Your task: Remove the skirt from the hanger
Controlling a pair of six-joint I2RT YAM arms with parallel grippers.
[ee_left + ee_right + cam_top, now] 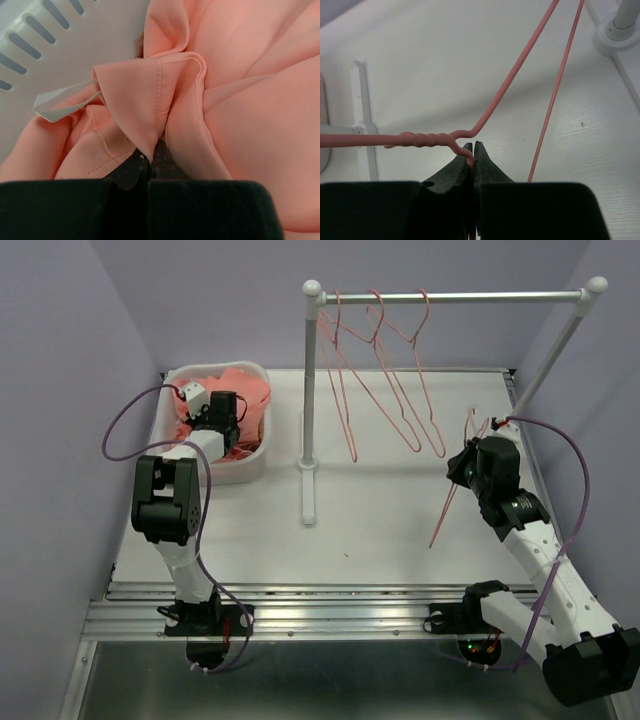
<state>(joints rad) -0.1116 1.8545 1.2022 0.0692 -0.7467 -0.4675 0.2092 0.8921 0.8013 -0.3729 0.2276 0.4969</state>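
My left jaws pinched the skirt (240, 75) in the basket (243, 471), my right jaws clamped the wire hanger (427, 140); retreating unreleased could drag fabric out.

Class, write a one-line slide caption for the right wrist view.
Right tool shut on the pink wire hanger near its twisted neck, above the white table.

rack (310, 390): upright, centre | spare hangers (381, 335): three on its rail | white basket (240, 473): far left
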